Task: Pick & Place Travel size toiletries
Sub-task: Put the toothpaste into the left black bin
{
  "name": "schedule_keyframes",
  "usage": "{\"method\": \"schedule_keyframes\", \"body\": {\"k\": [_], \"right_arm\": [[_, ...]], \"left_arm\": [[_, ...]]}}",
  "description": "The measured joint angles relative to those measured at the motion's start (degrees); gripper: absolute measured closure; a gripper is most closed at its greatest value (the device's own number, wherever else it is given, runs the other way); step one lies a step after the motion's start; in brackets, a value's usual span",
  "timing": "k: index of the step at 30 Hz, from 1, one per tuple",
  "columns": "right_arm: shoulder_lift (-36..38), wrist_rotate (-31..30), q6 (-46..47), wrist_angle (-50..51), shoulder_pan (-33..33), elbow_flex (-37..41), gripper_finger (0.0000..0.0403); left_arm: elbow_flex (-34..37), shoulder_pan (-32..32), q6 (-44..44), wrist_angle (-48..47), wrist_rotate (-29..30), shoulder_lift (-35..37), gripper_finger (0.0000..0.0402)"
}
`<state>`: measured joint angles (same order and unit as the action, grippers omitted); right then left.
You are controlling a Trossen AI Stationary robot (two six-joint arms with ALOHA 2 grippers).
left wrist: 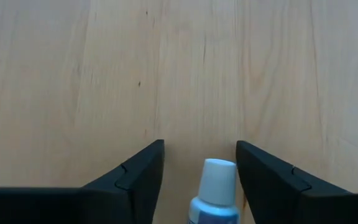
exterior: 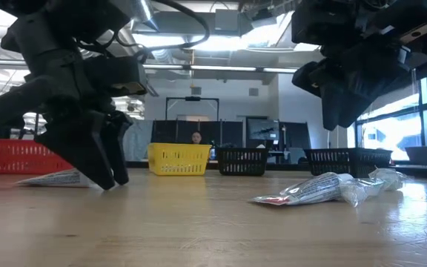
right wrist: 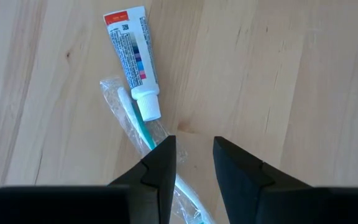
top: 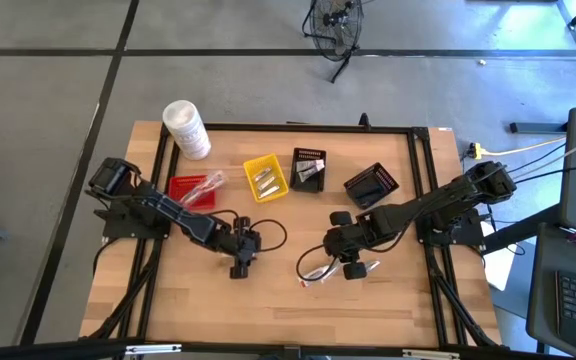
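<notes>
**Left fingers straddled a capped mini tube on the table**

The left gripper (left wrist: 200, 177) stood partly open, low over the wood near the table's middle. A small silvery tube with a white cap (left wrist: 214, 190) lay between its fingers, long axis running with them, cap pointing forward; neither finger visibly touched it. Its lower body was cut off from view.

The right gripper (right wrist: 194, 165), partly parted and holding nothing, hovered over a white toothpaste tube (right wrist: 132, 59) and a wrapped toothbrush (right wrist: 143, 134).
</notes>
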<state>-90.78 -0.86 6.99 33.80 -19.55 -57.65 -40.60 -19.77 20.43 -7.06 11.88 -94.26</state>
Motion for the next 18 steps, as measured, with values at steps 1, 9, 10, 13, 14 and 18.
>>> {"method": "schedule_keyframes", "body": {"k": [1, 9, 10, 13, 14, 18], "right_arm": [[0.0, 0.0, 0.0, 0.0, 0.0, 0.0, 0.0293], [0.0, 0.0, 0.0, 0.0, 0.0, 0.0, 0.0293], [0.0, 0.0, 0.0, 0.0, 0.0, 0.0, 0.0293], [0.0, 0.0, 0.0, 0.0, 0.0, 0.0, 0.0293], [0.0, 0.0, 0.0, 0.0, 0.0, 0.0, 0.0293], [0.0, 0.0, -0.2, -0.1, 0.0, 0.0, 0.0293]], "left_arm": [[0.0, 0.0, 0.0, -0.1, -0.4, 0.0, 0.0213], [0.0, 0.4, 0.8, -0.4, -0.4, 0.0, 0.0285], [0.1, 0.5, 1.5, -0.2, -0.1, 0.0, 0.0293], [0.2, 1.3, 3.7, 1.4, -0.1, 0.0, 0.0316], [0.3, 1.6, 4.0, 2.1, -0.1, 0.0, 0.0323], [0.3, 3.3, 3.9, 5.7, -0.5, -0.3, 0.0346]]}}
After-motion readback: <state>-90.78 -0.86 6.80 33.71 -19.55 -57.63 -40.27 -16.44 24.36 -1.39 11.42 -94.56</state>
